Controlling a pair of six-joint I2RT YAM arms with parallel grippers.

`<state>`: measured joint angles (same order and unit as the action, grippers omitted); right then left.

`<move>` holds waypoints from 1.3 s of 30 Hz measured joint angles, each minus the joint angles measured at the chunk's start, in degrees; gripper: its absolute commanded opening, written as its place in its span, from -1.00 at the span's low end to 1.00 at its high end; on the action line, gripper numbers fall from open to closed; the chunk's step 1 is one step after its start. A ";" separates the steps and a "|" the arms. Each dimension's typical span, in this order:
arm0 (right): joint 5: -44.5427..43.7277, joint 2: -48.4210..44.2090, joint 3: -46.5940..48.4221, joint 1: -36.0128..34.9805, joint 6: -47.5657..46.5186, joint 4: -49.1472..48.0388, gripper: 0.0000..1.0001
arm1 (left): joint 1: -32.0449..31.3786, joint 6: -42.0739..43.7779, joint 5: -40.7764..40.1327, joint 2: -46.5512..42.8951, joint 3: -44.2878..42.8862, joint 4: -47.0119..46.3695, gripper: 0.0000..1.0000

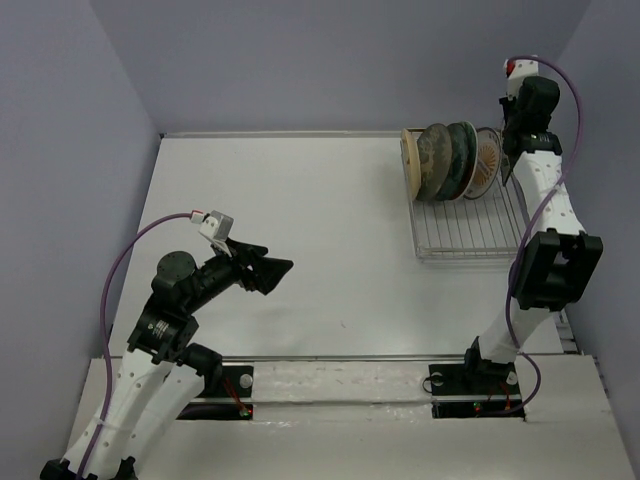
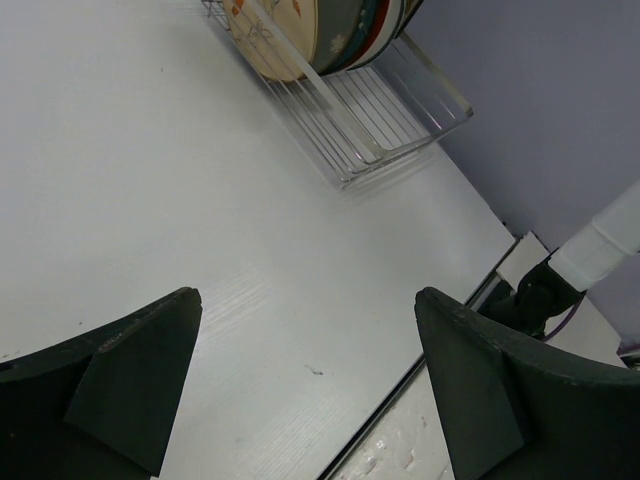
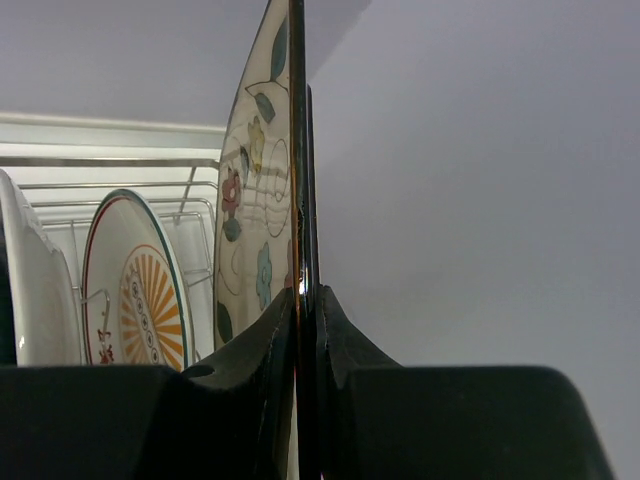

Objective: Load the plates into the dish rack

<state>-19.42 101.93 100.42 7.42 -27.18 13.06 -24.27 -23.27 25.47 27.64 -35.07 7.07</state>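
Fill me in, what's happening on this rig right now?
The right gripper is shut on the rim of a cream floral plate, held upright on edge at the silver wire dish rack, beside the white orange-sunburst plate. Other plates already stand in the rack's far end. The left gripper hangs open over the white table, holding nothing.

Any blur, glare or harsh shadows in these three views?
Top external: even light, soft shadows, sharp. Left wrist: open left pincer dark and slightly blurred; faint sheen on the table. Right wrist: right pincer underexposed, nearly black, shut on the floral plate, whose pattern is crisp.
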 measured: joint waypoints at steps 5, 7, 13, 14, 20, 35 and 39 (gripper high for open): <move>1.20 -1.31 -1.66 0.00 1.68 -0.85 -0.86 | 0.00 0.00 0.00 0.00 0.00 0.02 0.98; 1.60 -2.62 -3.48 0.00 2.38 -1.09 -0.86 | 0.00 0.00 0.00 0.00 0.00 0.00 0.98; 3.08 -4.98 -9.62 0.00 4.85 -2.38 -0.87 | 0.00 -0.02 0.02 -0.02 0.00 0.00 0.98; 3.50 -5.25 -10.58 0.00 5.22 -2.60 -0.87 | 0.00 -0.02 0.02 -0.02 0.00 0.00 0.98; 4.35 -5.40 -13.66 0.00 6.67 -2.82 -0.87 | 0.00 -0.02 0.02 -0.02 0.00 0.00 0.98; 4.81 -5.60 -20.59 0.50 14.67 -9.77 0.15 | 0.76 -0.11 -0.02 0.00 0.00 0.00 0.98; 3.65 -5.64 -20.90 1.16 19.21 -12.79 0.71 | 0.83 -0.13 -0.15 0.00 0.00 0.00 0.98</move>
<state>-15.77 96.29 79.53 8.58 -7.97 0.27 -23.44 -23.40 25.32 27.64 -35.07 7.07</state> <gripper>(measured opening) 0.701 0.990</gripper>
